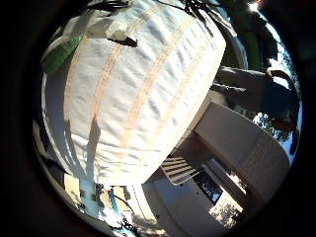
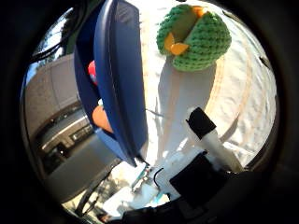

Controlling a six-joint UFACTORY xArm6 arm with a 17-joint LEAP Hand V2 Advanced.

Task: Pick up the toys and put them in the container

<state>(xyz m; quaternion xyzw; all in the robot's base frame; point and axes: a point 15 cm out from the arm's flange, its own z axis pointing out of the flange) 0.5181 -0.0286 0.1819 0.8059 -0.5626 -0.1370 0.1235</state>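
While my palm looks down from its little-finger side, a white cloth (image 1: 143, 94) with pale tan stripes fills most of what I see; it is wrinkled, woven stuff draped over the bench, and its edge falls away toward paving and a slatted white chair (image 1: 180, 170) beyond. At one rim of that view a green toy (image 1: 59, 54) peeks out, mostly cut off behind one of my white fingers (image 1: 106, 27). From the thumb side the same toy shows whole: a rounded crocheted thing of knobbly green yarn with orange bits at its opening, lying on the cloth, clear of my hand (image 2: 205, 158) and beside the blue container (image 2: 117, 79). That container is fabric-like, seen edge-on, so its inside is largely hidden; I make out only a red shape (image 2: 92, 70) and an orange shape (image 2: 102, 119) within. My fingers reach out fairly straight over the cloth, holding nothing.
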